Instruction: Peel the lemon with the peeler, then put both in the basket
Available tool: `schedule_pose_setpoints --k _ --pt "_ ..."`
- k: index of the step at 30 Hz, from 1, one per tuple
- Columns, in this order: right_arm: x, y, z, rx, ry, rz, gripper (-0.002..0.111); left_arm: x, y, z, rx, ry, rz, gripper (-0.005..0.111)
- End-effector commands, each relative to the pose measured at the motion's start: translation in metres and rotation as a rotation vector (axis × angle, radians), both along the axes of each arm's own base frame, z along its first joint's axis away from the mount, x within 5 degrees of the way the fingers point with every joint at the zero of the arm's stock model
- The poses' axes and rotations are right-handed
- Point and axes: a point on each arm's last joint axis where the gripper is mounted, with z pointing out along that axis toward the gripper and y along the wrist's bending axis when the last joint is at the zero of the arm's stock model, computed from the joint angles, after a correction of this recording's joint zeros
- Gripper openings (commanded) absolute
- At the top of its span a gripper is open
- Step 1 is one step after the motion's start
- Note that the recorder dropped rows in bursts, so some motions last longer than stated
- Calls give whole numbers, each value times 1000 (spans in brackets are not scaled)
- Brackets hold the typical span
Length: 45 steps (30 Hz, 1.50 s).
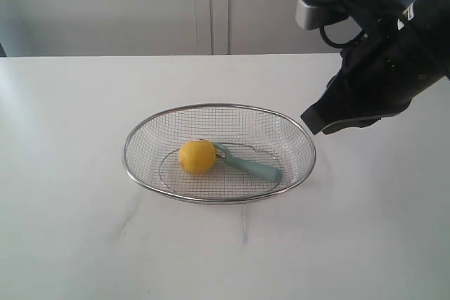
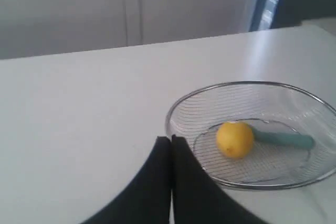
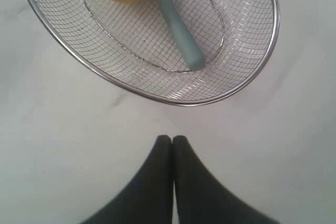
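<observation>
1. Right gripper (image 3: 171, 139): the two black jaws are pressed together along their tips and nothing is held between them. In the exterior view the gripper is seen hanging above the desk (image 1: 70, 216), to the right of the basket and clear of its rim, with the tips angled down towards it.
2. Left gripper (image 2: 170, 139): the jaws are likewise shown together, with nothing clamped. They are seen over bare desk outside the basket; how near they come to the rim cannot be told.
3. Basket (image 1: 218, 201): a wide, shallow oval of silver wire mesh edged by a thick metal rim is set on the white desk near the middle of the exterior view. A thinner oval wire ring is seen marking its flat floor. Two things are contained in it.
4. Lemon (image 1: 197, 157): the small yellow fruit is lodged on the mesh floor, on the left part of the ring as seen from the exterior camera. Only plain yellow skin is presented to the cameras; no legible writing can be made out.
5. Peeler (image 1: 249, 165): the loop head is laid against the lemon's side, touching it. The pale teal-green handle is stretched flat across the floor towards the basket's right wall.
</observation>
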Motion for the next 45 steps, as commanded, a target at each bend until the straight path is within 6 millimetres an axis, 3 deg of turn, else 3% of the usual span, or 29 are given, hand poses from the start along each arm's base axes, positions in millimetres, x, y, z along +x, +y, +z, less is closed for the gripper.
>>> schedule_pose_setpoints --k 1,3,5,12,21,24,27,35,45 --pt "0 0 1 8 -14 -3 0 -18 22 -67 -111 -18 190 0" --pt "0 0 1 8 -14 -3 0 -27 30 -91 -185 -11 274 0" --pt "0 0 1 9 -15 -3 0 -32 33 -88 -257 -55 301 0" --pt "1 0 2 13 -25 -6 0 -48 32 -84 -193 -170 250 0" --pt "1 0 3 21 -39 -9 0 -50 27 -91 -180 -92 201 0" --pt "2 0 3 22 -43 -10 0 -52 24 -101 -69 -9 153 0" --pt "2 0 3 22 -43 -10 0 -54 31 -115 53 113 209 0" --pt "2 0 3 23 -46 -10 0 -53 35 -114 87 91 247 0" --pt "2 1 3 25 -44 -10 0 -54 31 -114 190 48 162 0"
